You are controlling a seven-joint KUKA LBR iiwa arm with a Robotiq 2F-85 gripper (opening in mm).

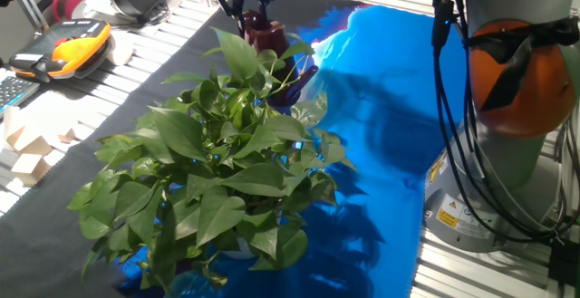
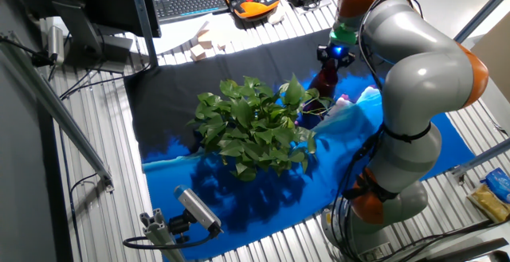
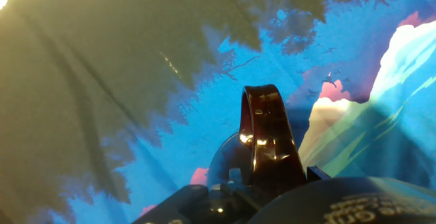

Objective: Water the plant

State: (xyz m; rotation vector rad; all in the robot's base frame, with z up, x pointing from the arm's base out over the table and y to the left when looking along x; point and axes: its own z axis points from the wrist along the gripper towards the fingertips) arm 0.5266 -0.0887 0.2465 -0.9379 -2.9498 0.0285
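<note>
The plant (image 1: 213, 167) is a large bushy houseplant with glossy green heart-shaped leaves, standing mid-table where the black cloth meets the blue cloth; it also shows in the other fixed view (image 2: 255, 123). The dark maroon watering can (image 1: 270, 40) is just behind the plant, its lower part hidden by leaves; it shows in the other fixed view too (image 2: 325, 79). My gripper (image 1: 246, 6) is directly above the can and part open around its handle (image 3: 268, 139). In the hand view the glossy handle loop rises from between my fingers. I cannot see the spout tip clearly.
The robot's grey and orange base (image 1: 512, 108) stands at the right. An orange teach pendant (image 1: 72, 44) and wooden blocks (image 1: 32, 149) lie at the left edge. A keyboard (image 2: 191, 3) and a monitor stand sit at the far side. A camera on a mount (image 2: 195, 210) sits near the front.
</note>
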